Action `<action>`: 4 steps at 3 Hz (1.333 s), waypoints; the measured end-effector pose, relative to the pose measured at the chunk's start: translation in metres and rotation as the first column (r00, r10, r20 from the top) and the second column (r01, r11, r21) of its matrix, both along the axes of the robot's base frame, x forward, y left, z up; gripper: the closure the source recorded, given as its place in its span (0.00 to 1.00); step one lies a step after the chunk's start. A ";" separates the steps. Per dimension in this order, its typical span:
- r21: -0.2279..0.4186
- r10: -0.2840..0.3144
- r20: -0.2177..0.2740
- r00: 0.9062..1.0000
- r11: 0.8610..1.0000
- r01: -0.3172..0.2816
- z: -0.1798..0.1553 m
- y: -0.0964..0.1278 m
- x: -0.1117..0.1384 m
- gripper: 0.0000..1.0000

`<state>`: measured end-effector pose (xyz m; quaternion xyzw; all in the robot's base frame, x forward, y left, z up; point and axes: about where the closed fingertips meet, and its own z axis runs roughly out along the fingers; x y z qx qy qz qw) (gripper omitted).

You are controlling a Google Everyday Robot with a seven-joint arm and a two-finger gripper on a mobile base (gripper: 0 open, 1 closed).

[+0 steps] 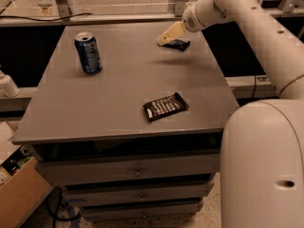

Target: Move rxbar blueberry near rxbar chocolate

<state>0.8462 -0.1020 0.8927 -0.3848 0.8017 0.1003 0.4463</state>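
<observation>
The rxbar blueberry, a small dark navy bar, lies just under my gripper on the far right part of the grey table. The gripper is open above the bar's left end and does not hold it. The rxbar chocolate, a black bar with white lettering, lies flat near the table's front right, well in front of the gripper.
A blue soda can stands upright at the table's left back. My arm's white body fills the right foreground. Drawers sit under the tabletop. A cardboard box is on the floor at the left.
</observation>
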 end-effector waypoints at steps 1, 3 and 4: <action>0.006 0.006 -0.050 0.999 1.000 -0.006 -0.016 0.000 -0.005 0.00; 0.005 0.022 -0.127 0.992 1.000 -0.022 -0.048 0.007 -0.004 0.00; 0.002 0.016 -0.147 0.989 1.000 -0.016 -0.058 0.005 -0.003 0.18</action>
